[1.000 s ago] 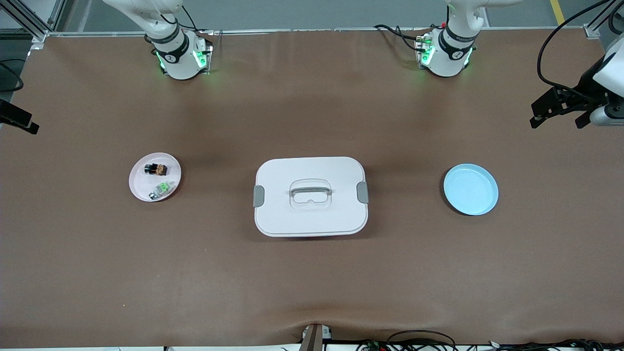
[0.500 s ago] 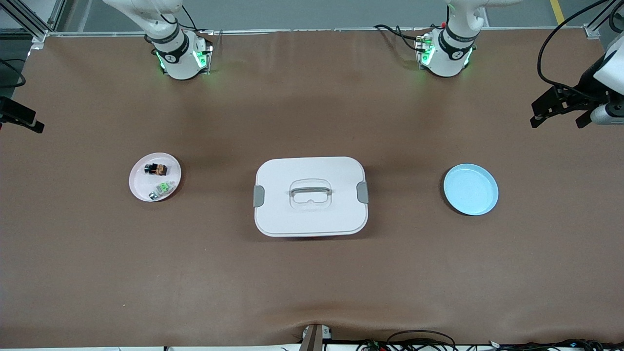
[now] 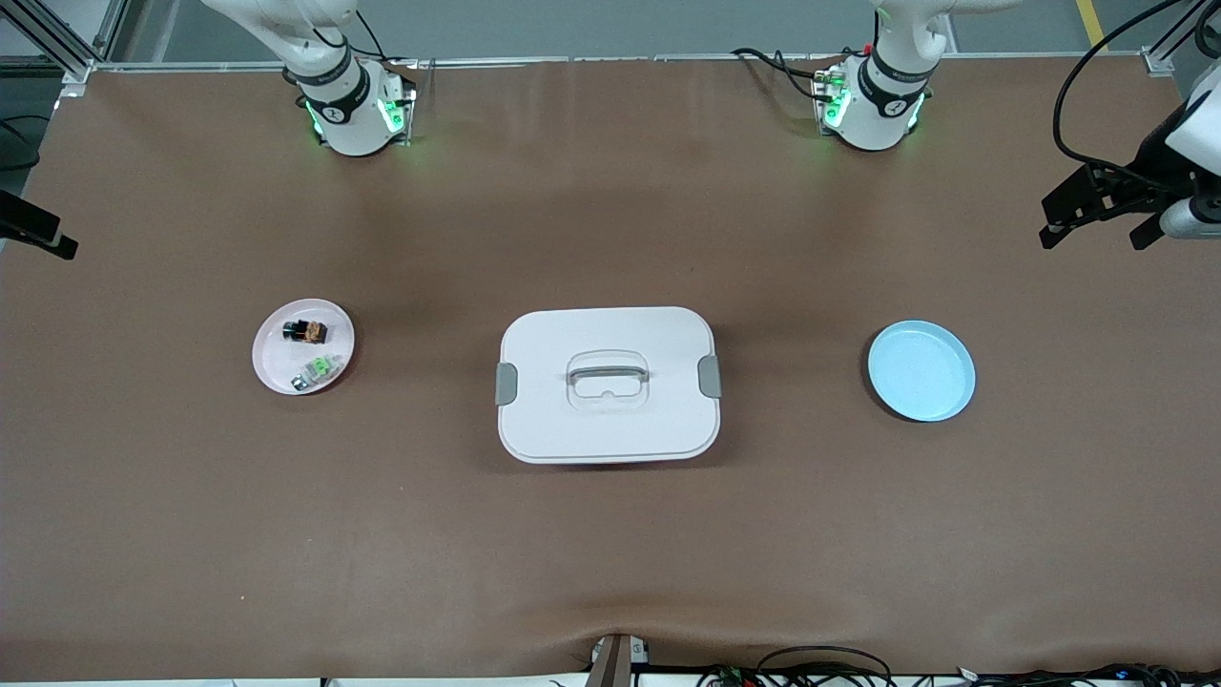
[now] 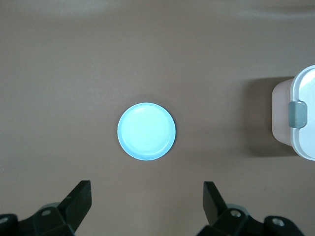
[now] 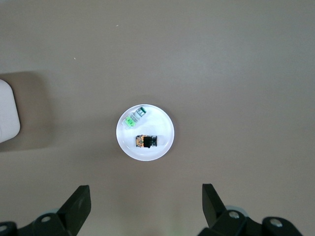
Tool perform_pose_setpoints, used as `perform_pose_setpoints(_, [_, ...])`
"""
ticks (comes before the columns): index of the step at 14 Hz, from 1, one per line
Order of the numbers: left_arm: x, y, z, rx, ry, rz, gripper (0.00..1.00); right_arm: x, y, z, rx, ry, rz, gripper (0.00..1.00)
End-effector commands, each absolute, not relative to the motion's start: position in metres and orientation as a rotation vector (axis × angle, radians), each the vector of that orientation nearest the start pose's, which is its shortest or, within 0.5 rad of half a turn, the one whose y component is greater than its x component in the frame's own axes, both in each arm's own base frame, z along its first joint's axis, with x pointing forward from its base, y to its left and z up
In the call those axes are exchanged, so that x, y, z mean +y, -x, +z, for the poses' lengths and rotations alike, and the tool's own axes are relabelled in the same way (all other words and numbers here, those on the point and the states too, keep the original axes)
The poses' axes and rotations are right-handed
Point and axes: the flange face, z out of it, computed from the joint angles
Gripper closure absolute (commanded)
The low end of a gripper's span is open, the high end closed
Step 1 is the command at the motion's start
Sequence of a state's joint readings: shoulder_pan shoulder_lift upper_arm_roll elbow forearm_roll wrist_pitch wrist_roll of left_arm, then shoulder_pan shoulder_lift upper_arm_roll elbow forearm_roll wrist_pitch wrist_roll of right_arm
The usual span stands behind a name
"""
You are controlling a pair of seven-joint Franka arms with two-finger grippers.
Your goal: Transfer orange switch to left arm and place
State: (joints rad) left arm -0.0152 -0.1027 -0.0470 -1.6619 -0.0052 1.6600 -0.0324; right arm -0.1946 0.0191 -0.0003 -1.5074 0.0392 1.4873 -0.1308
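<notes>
The switch (image 5: 146,141) was seen in the pink dish (image 5: 162,147) below the open right gripper (image 5: 146,209) (nearer arm); the left gripper (image 4: 147,206) was also open.

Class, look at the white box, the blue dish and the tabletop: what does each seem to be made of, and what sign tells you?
The box: probably plastic, smooth matte white, with moulded rounded corners and grey clip latches. The blue dish: likely plastic or melamine, an even pale colour with a slight sheen and a thin raised rim. The tabletop: seems covered by a brown matte sheet, perhaps felt or paper, rippling at the edge nearest the front camera.
</notes>
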Motion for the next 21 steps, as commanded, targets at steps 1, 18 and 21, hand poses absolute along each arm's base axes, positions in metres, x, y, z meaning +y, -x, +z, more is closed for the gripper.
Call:
perform_pose_setpoints(1, [-0.036,-0.531,0.650,0.060,3.139,-0.147,0.00,-0.108,-0.534,0.644,-0.017,3.091,0.088,0.00])
perform_pose_setpoints(18, [-0.034,-0.532,0.648,0.055,3.141,-0.142,0.00,-0.121,-0.530,0.486,0.008,3.072,0.183,0.00])
perform_pose_setpoints(21, [-0.033,-0.532,0.648,0.053,3.141,-0.142,0.00,-0.096,-0.502,0.436,-0.024,3.088,0.126,0.00])
